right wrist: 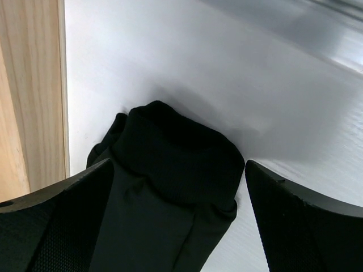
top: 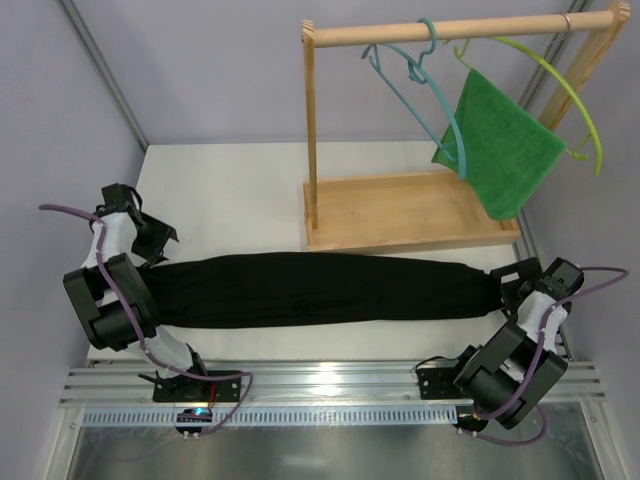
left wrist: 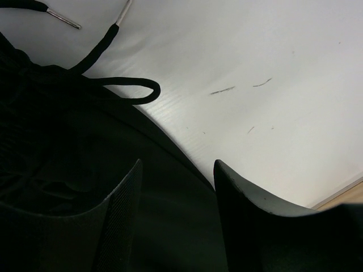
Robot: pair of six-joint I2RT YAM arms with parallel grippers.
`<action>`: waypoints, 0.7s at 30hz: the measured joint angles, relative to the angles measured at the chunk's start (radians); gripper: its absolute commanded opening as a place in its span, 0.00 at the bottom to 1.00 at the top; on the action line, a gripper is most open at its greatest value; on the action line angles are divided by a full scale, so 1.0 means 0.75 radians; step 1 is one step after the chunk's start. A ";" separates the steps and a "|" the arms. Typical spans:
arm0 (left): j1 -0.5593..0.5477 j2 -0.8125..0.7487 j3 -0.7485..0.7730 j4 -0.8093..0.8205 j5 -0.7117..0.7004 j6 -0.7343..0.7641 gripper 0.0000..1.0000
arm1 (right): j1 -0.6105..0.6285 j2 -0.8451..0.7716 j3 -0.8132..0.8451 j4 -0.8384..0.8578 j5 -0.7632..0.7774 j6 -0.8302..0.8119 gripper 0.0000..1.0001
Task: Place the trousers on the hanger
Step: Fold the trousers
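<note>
Black soft fabric fills the middle of the top view: the trousers (top: pixel 320 290) lie stretched in one long band from the left side of the frame to the right side, flat on the white table (top: pixel 230 190) and just in front of the wooden rack (top: pixel 400 212). The teal-blue hanger (top: pixel 415 95) hangs by its hook on the rail (top: pixel 460 30) in the upper middle of the frame, empty and well apart from the trousers. To its right, a green cloth (top: pixel 505 150) hangs on a yellow-green hanger (top: pixel 565 85). The left gripper (top: pixel 140 232) is at the left end of the band, at the waist. In its wrist view the drawstring (left wrist: pixel 122 90) makes a loop on the table at the upper left, and dark fabric fills the space between the two fingers. We cannot tell if they pinch the fabric or only stand over it. The right gripper (right wrist: pixel 178 164) is at the other end. Its fingers stand wide apart on both sides of the leg cuff (right wrist: pixel 181 147), and bare table shows between the cuff and the finger at the lower right, so this hand is released and holds nothing. We judge that the laying-out step is in hand and the hanging itself is not begun. The next move probably calls for a firm new hold on the legs, enough lift to clear the rack base, and a careful pass of the fabric through the triangle of the teal hanger.
</note>
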 measured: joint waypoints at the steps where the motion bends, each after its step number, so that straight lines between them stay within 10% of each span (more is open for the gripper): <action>1: -0.001 0.000 0.000 0.003 0.006 0.001 0.54 | 0.000 0.010 -0.016 0.023 -0.016 0.001 1.00; 8: -0.005 0.000 0.000 0.004 0.008 0.008 0.54 | -0.001 0.087 -0.085 0.266 -0.125 0.011 0.88; 16: -0.005 -0.002 0.001 0.003 0.006 0.011 0.53 | -0.002 0.123 -0.148 0.343 -0.136 0.003 0.04; 21: -0.005 -0.013 0.000 0.003 0.005 0.012 0.53 | 0.024 0.011 -0.145 0.249 -0.086 -0.006 0.04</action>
